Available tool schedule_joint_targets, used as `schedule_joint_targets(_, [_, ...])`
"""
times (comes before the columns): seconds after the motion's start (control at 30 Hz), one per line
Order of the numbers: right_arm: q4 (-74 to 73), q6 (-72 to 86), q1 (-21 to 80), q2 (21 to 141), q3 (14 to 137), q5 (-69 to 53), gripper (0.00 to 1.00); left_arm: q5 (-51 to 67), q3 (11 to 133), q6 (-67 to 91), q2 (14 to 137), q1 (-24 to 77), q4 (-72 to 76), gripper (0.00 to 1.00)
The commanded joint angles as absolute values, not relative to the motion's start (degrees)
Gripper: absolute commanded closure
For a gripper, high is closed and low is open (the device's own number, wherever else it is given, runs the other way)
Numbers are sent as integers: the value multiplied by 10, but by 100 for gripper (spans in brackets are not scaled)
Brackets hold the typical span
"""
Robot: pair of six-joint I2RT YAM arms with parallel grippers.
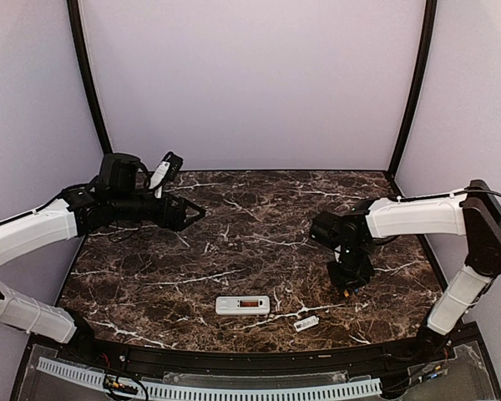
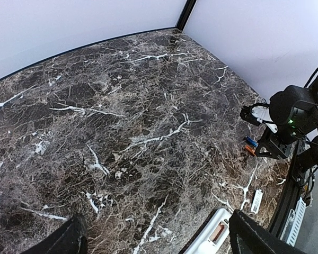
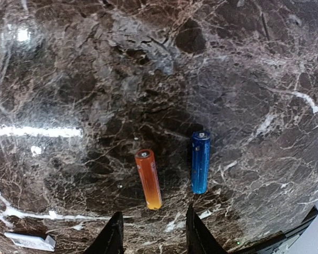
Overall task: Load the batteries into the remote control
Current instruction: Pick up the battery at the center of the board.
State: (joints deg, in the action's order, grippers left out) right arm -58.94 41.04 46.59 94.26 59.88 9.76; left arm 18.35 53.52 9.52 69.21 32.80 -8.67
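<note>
Marble table, batteries lying parallel, ends toward right tool, jaws narrow, left tool wide

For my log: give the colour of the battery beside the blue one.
Orange battery; right wrist view.

Tabletop, dark brown marble-patterned slab with white veining: polished and glossy, mirroring the lamps as bright streaks. Small orange cylinder battery and small blue cylinder battery: smooth, shiny wrap, each with a pale metal-looking cap at one end. Flat white rectangular remote control: smooth plastic, low sheen.
</note>
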Motion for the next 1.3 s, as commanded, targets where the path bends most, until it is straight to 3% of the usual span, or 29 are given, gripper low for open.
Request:
schedule_joint_targets(0.0, [-533,381,442,961,582,66,63,188,536,84,717,330,-91,8])
schedule_joint_targets(0.7, [-479,349,433,966,526,-22,81,224,544,94,755,316,-83,9])
schedule_joint_targets(0.83, [-482,344,433,971,533,-26,98,235,542,101,755,313,-76,9])
schedule_joint_targets(0.93, [-476,316,437,964,549,-40,100,244,540,104,756,311,-71,10])
schedule_joint_targets(1.13, [-506,239,444,947,643,-90,100,281,528,78,740,311,-51,20])
schedule_joint_targets(1.27, [-509,205,456,942,717,-150,100,311,458,25,666,317,51,35])
